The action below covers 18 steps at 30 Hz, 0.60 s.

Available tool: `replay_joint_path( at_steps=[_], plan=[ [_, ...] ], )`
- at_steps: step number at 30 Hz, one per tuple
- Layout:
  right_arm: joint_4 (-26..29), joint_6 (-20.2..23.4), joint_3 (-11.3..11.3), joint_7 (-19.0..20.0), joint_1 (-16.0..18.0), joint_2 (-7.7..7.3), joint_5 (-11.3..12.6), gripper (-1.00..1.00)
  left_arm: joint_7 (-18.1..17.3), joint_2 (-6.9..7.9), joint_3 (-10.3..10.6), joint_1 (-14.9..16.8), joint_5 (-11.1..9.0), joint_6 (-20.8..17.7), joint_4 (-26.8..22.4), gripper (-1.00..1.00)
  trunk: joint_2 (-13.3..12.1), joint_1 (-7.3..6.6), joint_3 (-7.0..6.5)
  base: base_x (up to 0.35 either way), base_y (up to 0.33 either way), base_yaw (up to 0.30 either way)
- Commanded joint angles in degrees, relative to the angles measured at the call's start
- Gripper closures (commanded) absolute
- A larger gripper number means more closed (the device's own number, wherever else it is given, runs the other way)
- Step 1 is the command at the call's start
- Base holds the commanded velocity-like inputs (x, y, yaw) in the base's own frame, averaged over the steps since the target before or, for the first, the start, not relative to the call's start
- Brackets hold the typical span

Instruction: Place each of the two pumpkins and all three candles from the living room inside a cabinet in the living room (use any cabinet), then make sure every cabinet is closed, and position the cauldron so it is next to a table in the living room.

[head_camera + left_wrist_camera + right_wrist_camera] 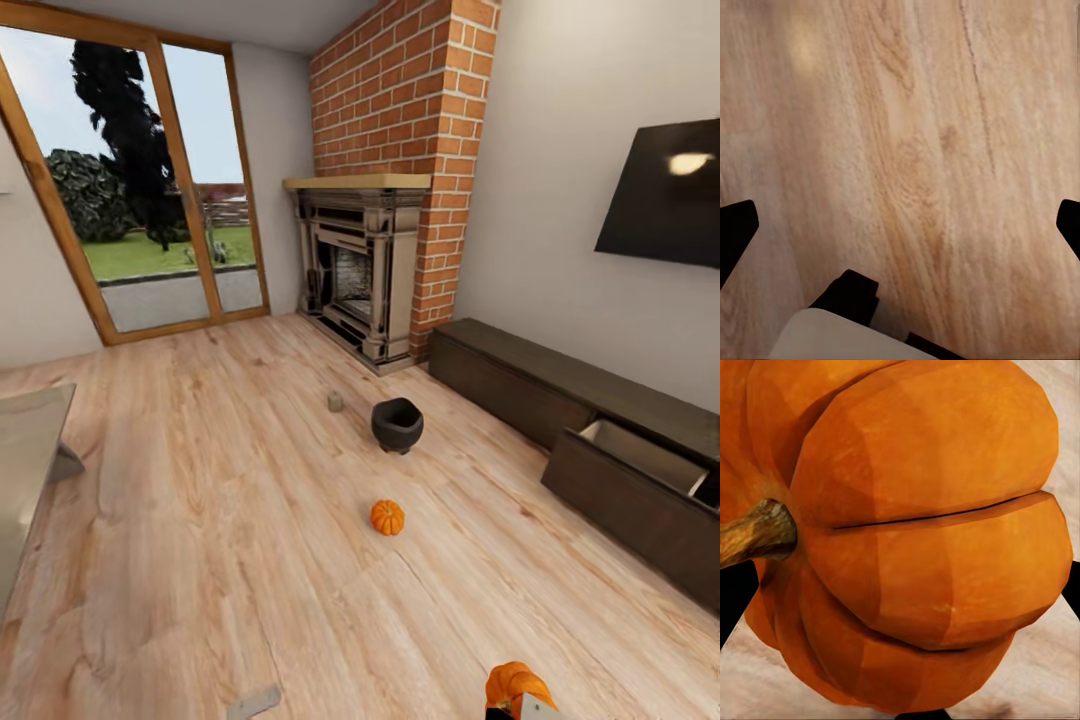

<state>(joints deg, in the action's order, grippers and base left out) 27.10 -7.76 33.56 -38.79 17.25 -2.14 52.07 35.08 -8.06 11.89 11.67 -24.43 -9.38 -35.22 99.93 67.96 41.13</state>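
Observation:
One orange pumpkin [922,532] sits between the fingers of my right gripper [904,592], which is shut on it; the same pumpkin [515,684] shows at the bottom edge of the head view. A second pumpkin [387,517] lies on the wood floor ahead. Beyond it stands the dark cauldron [397,423], with a small beige candle [335,401] to its left. The long dark cabinet [520,375] runs along the right wall, and one of its fronts [630,500] is pulled open. My left gripper [907,225] hangs open over bare floor.
The glossy grey table [25,450] juts in at the left edge. A brick fireplace [365,265] fills the far corner, glass doors [150,200] stand to its left, and a TV [665,195] hangs above the cabinet. Open wood floor lies between me and the cabinet.

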Motion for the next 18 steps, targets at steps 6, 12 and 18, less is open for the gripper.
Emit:
replay_joint_path(
  at_steps=[6, 12, 18],
  plan=[
    [0.1, -0.4, 0.5, -0.2, 0.1, -0.05, 0.6, 1.0, 0.4, 0.06, 0.3, 0.0, -0.3, -0.3, -0.1, -1.0, 0.0, 0.02, 0.26, 0.246, 0.238, -0.272],
    [0.1, -0.4, 0.5, -0.2, 0.1, -0.05, 0.6, 1.0, 0.4, 0.06, 0.3, 0.0, -0.3, -0.3, -0.1, -1.0, 0.0, 0.02, 0.56, 0.112, 0.049, -0.257],
    [0.1, -0.4, 0.5, -0.2, 0.1, -0.05, 0.6, 1.0, 0.4, 0.06, 0.3, 0.0, -0.3, -0.3, -0.1, -1.0, 0.0, 0.02, 0.9, 0.044, 0.041, -0.245]
  ],
)
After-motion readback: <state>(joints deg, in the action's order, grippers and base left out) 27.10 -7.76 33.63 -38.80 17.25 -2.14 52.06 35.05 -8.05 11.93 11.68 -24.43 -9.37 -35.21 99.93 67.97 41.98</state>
